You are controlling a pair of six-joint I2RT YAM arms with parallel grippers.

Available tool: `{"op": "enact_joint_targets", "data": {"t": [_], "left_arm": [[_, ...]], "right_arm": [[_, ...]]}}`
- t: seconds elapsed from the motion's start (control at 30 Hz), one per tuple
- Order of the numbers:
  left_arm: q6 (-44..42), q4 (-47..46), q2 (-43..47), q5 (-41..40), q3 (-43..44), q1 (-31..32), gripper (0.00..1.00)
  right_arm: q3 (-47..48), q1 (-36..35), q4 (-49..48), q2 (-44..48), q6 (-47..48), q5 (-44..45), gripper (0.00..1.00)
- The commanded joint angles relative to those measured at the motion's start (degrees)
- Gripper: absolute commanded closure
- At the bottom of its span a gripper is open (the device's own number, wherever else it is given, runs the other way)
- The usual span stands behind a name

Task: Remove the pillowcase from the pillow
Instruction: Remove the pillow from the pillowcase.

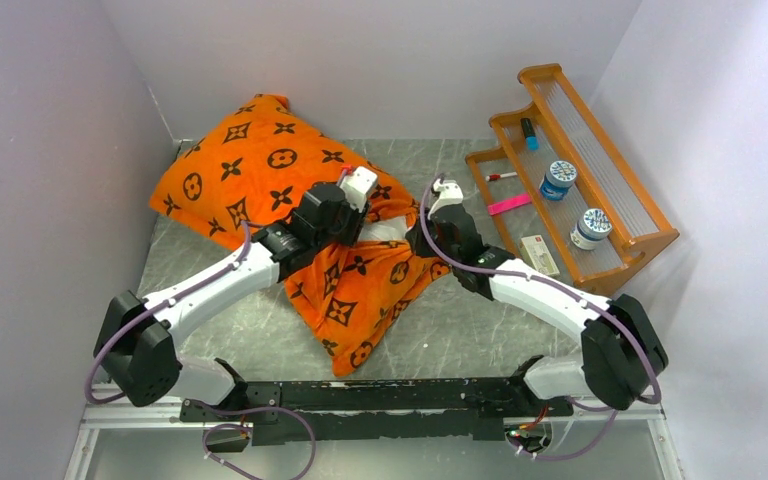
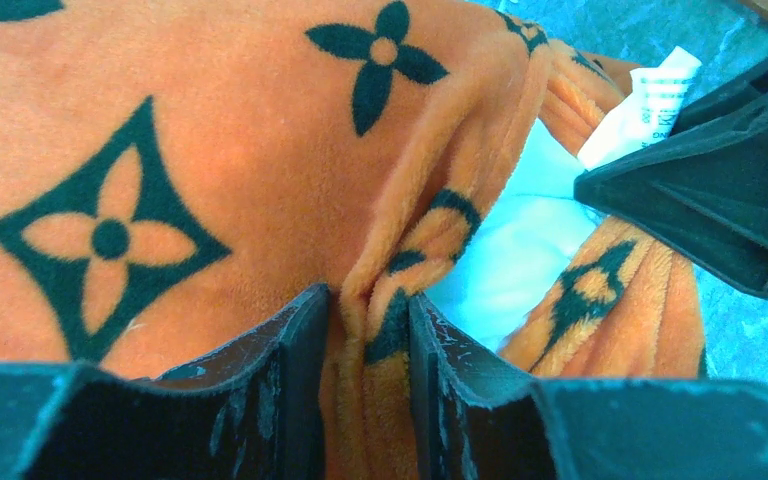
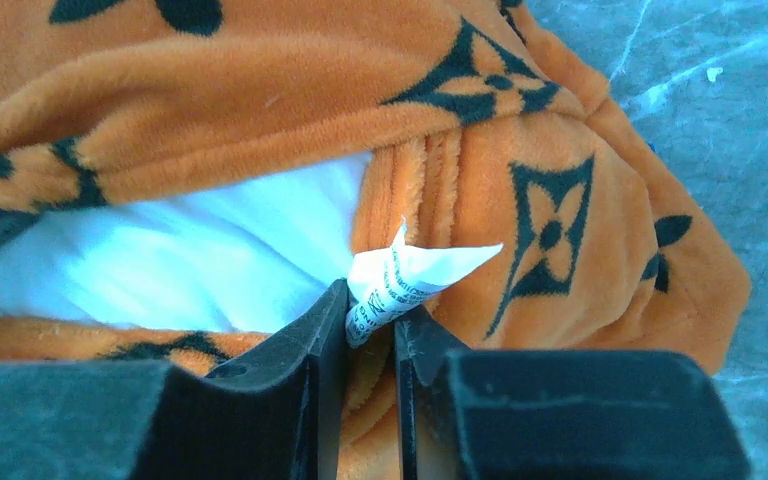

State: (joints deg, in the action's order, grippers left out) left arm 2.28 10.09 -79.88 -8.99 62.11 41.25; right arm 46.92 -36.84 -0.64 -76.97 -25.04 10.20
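Pillowcase (image 1: 260, 165) covers nearly all the pillow (image 3: 190, 260) on the table (image 1: 480, 330), white showing only at its open mouth, where my left gripper (image 2: 368, 305) pinches an orange fold and my right gripper (image 3: 370, 305) nips hem and label (image 3: 410, 275), so stripping has barely begun.

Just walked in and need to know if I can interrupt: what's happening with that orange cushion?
Two robot arms are at the open end of the orange pillowcase, which covers nearly all of the white pillow. The left gripper pinches a fold of its hem; the right gripper is closed on the hem and a white tag. The pillow shows between them.
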Motion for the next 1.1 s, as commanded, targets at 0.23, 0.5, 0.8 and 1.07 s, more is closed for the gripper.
{"op": "enact_joint_targets", "data": {"t": [0.23,0.5,0.8,1.07], "left_arm": [[-0.51,3.33,4.68,0.34,0.51,0.65,0.55],[5.37,7.32,7.94,8.2,5.2,4.08,0.42],[15.41,11.83,5.94,6.97,11.68,10.11,0.5],[26.69,14.5,-2.97,0.87,14.19,12.26,0.39]], "right_arm": [[-16.6,2.46,-8.9,6.29,-2.9,-5.26,1.0],[-18.84,2.45,-21.94,10.87,-7.6,-13.04,1.0],[-20.65,2.47,-24.93,12.51,-8.81,-13.7,1.0],[-20.61,2.43,-25.14,10.83,-8.38,-15.11,1.0]]}}
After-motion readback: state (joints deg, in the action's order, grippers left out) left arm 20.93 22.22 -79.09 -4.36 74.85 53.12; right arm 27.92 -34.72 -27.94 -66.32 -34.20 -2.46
